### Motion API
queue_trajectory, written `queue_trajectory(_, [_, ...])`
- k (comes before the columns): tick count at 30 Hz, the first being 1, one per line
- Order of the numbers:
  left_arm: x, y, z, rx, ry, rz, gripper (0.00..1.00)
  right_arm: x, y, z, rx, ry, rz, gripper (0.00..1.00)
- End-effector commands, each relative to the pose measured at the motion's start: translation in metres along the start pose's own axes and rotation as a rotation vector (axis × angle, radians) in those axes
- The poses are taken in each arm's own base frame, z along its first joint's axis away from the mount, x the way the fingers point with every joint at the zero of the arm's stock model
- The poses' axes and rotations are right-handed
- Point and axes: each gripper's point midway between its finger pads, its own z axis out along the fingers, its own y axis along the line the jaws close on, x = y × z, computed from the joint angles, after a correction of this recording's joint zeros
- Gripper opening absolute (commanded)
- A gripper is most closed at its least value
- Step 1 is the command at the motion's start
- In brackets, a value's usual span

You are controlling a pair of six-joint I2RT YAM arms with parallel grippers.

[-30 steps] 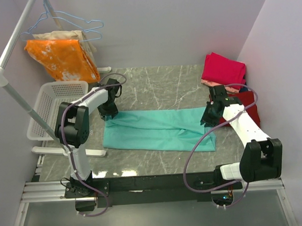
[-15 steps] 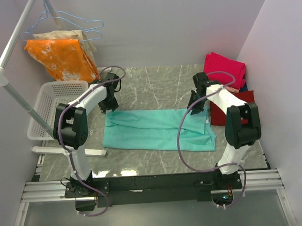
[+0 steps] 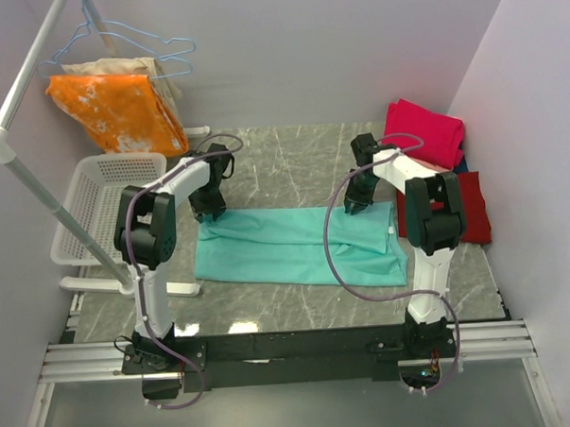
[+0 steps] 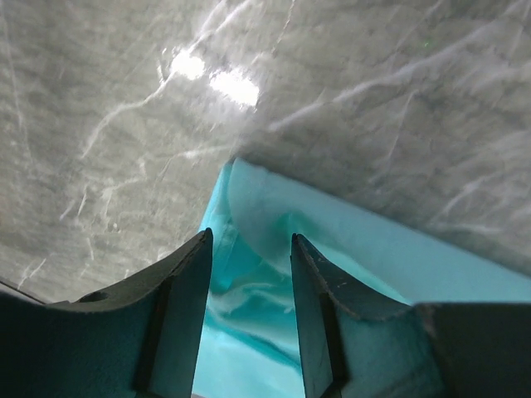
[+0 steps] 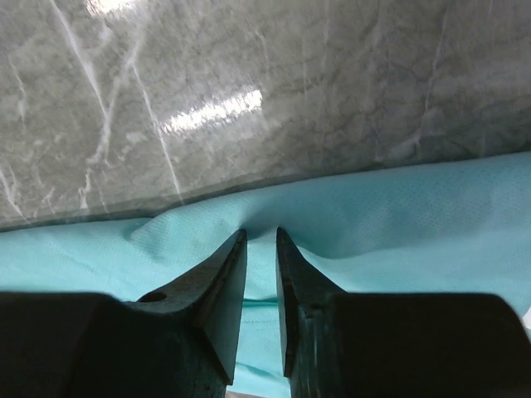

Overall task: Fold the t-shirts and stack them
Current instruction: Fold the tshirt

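From above, the teal t-shirt lies flat mid-surface. My left fingers are at its 10 o'clock corner and my right fingers at 1 o'clock.

Left wrist: my fingers are parted over the shirt's edge.

Right wrist: my fingers are slightly parted at a shirt fold.

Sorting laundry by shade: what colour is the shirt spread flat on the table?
Plain teal shirt; top view shows it best.

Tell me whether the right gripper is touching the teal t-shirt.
Touching. The right wrist view shows the right gripper, its fingers nearly closed, at a raised pucker in the teal t-shirt near its far edge.
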Motion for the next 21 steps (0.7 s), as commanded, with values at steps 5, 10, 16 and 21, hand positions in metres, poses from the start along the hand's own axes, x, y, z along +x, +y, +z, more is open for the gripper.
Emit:
queue_trajectory(5, [-0.019,-0.012,0.007,-0.043,-0.006,0.022,0.48,-0.011,0.015,0.006,0.003,0.042,-0.006,0.28])
queue_trajectory(10, [-0.048,-0.023,0.009,-0.045,-0.039,0.002,0.48,-0.029,0.026,0.017,-0.005,0.058,-0.004,0.28])
queue_trajectory(16, [-0.074,-0.034,0.023,-0.024,-0.048,-0.026,0.48,-0.063,0.036,0.016,-0.008,0.027,0.01,0.28])
queue_trajectory(21, [-0.087,-0.038,0.036,-0.003,-0.075,-0.042,0.49,-0.088,0.034,0.012,-0.003,-0.014,0.033,0.27])
